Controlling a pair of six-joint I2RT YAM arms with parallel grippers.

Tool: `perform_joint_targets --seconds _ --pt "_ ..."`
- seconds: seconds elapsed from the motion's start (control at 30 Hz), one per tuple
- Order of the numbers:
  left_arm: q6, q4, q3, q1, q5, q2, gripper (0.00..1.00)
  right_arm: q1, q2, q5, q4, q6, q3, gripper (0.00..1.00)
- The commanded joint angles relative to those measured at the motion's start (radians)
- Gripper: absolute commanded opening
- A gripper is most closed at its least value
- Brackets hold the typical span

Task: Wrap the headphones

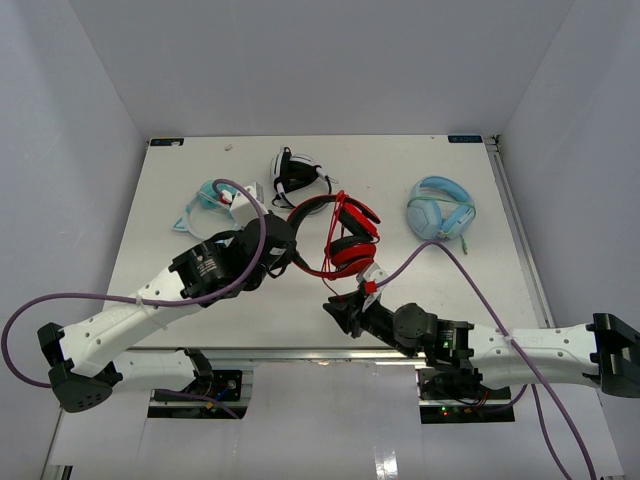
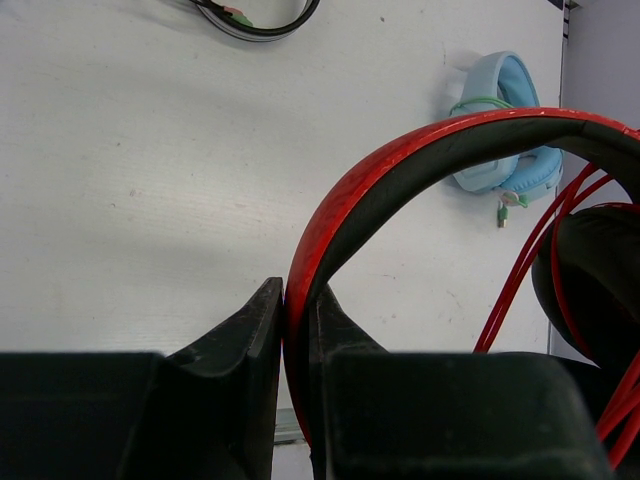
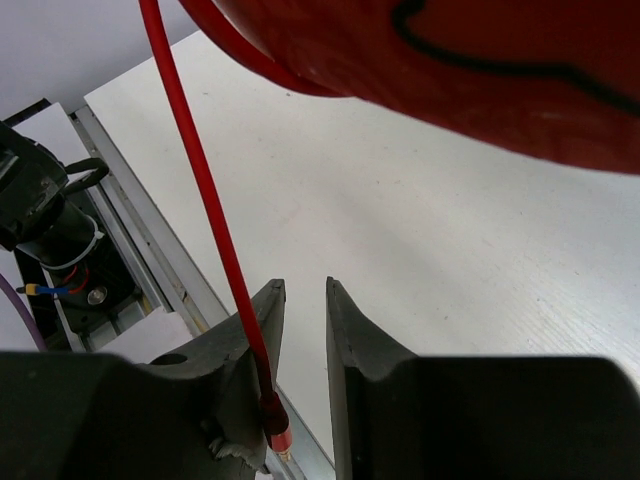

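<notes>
The red headphones (image 1: pixel 347 238) are near the table's middle, with the thin red cable (image 1: pixel 330 265) looped around them. My left gripper (image 1: pixel 291 252) is shut on the red headband (image 2: pixel 400 165), which stands pinched between the jaws (image 2: pixel 297 300). A black ear pad (image 2: pixel 600 270) and cable loops show at the right. My right gripper (image 1: pixel 337 308) is in front of the headphones, just below a red ear cup (image 3: pixel 450 60). Its jaws (image 3: pixel 304 290) stand slightly apart with nothing between them. The cable (image 3: pixel 200 190) lies over the outside of its left finger, plug end (image 3: pixel 279 437) hanging free.
Black-and-white headphones (image 1: pixel 298 172) lie at the back, a teal pair (image 1: pixel 213 205) at the back left, and a light-blue pair (image 1: pixel 440 210) at the right, also in the left wrist view (image 2: pixel 510 120). The table's metal front rail (image 3: pixel 140 250) is close to my right gripper.
</notes>
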Motion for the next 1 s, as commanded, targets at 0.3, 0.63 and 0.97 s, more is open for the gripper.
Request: perform_joint_targets --seconds 0.3,0.63,0.97 --pt "-0.031 0.074 0.046 -0.005 0.029 0.002 0.00 0.004 -0.062 0.000 0.029 0.007 -0.049 0.30" --pt "-0.031 0.081 0.029 -0.005 0.046 -0.002 0.00 0.004 -0.082 0.006 0.030 0.004 -0.070 0.10" --pt "0.212 0.263 -0.023 0.000 0.290 -0.059 0.00 0.004 -0.189 0.059 0.029 -0.022 -0.118 0.08"
